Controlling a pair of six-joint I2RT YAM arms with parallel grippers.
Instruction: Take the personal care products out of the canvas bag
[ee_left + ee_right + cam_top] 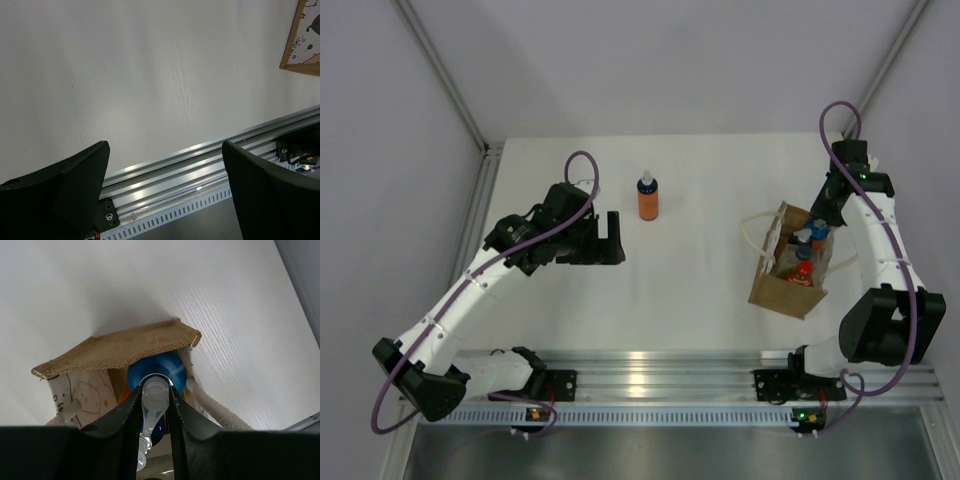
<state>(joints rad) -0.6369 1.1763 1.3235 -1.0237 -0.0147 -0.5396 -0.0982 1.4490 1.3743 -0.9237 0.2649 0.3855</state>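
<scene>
The tan canvas bag (pixel 782 285) stands at the right of the table with its mouth open, and its burlap edge shows in the right wrist view (pixel 120 347). Inside it I see a blue cap (pixel 803 238), a red cap (pixel 805 254) and orange bottle bodies. My right gripper (pixel 820 224) is at the bag's mouth, shut on the clear top of a bottle (pixel 154 402), with a blue cap (pixel 162 369) right behind it. One orange bottle with a dark cap (pixel 647 198) stands alone on the table. My left gripper (pixel 610 238) is open and empty, to the lower left of that bottle.
An aluminium rail (pixel 650 370) runs along the near edge and also shows in the left wrist view (pixel 190 170). Grey walls close in the table on the left, back and right. The bag's white loop handle (pixel 215 407) lies beside my right fingers.
</scene>
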